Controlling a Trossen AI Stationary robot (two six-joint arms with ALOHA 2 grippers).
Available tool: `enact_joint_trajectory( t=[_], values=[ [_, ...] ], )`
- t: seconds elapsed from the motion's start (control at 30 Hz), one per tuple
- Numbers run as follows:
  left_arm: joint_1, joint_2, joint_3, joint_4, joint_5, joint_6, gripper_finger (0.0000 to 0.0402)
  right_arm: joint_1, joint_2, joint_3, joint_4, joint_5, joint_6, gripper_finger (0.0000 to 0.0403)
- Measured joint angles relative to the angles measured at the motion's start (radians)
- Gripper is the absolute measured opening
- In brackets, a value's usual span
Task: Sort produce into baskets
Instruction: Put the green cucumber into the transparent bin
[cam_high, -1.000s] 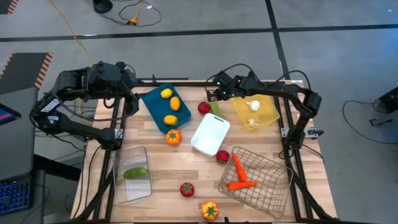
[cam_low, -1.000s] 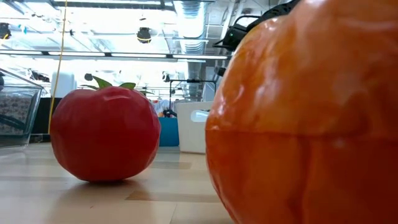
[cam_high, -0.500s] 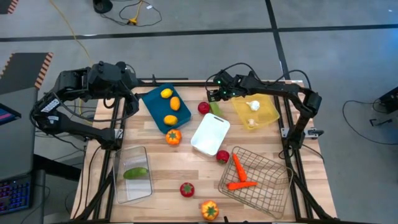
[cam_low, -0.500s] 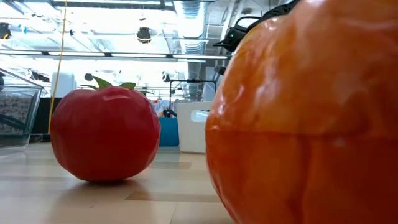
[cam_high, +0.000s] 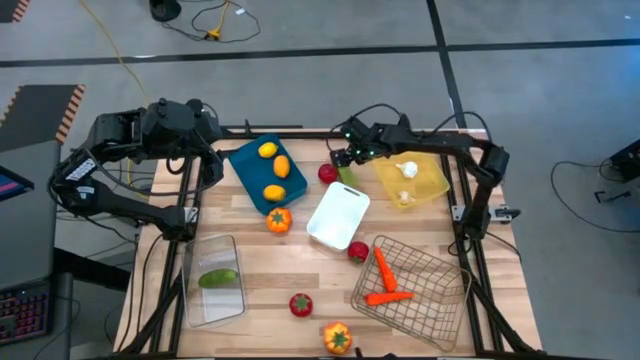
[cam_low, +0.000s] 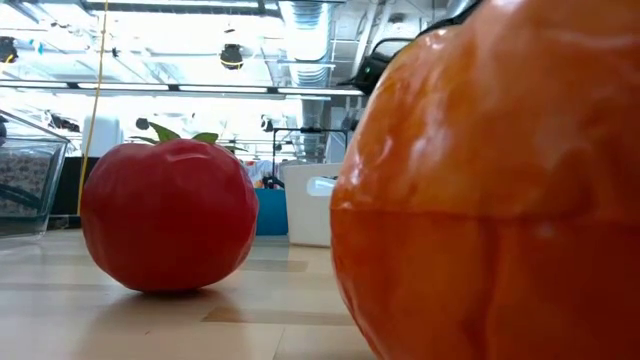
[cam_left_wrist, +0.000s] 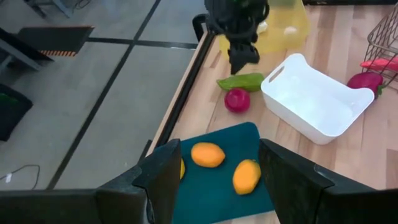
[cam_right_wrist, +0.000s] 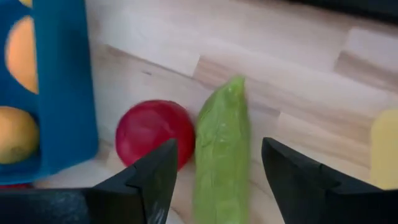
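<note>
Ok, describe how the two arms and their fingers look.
Both arms are dark, jointed and boxy, with black cables looping along them. The left arm carries a small white label near its base. The right arm shows tiny green lights by its wrist. Each gripper's fingers are dark, flat, angular plates.

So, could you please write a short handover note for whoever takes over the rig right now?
Right gripper open, over the loose green cucumber beside a red tomato.
Left gripper open, empty, above the teal tray.
Done: citrus in teal tray, garlic in yellow tray, carrots in wire basket, one cucumber in clear bin.
Left: that cucumber, tomatoes, peppers; white tray empty.
</note>
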Motion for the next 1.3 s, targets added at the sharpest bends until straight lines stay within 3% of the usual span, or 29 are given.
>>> enact_joint_trajectory(
  t=[0.37,0.63,0.97,1.1,1.3],
  values=[
    [0.0,0.0,0.0,0.0,0.0,-0.001,0.0201,0.008,0.15,0.003,0.028,-0.043,-0.005,0.026],
    [0.0,0.0,0.0,0.0,0.0,-0.002,0.0201,0.007,0.189,0.004,0.077,-0.095,-0.001,0.0252],
    [0.0,0.0,0.0,-0.003,0.015,-0.003,0.0201,0.0,0.094,-0.006,0.062,-0.1,-0.002,0.0151],
    [0.0,-0.016,-0.063,0.04,0.016,-0.003,0.0201,0.0,0.025,-0.004,0.071,-0.1,-0.016,0.015],
    [0.0,-0.064,-0.261,0.21,0.025,0.01,0.0201,0.032,-0.077,-0.004,0.126,-0.102,-0.036,0.0159]
  ],
)
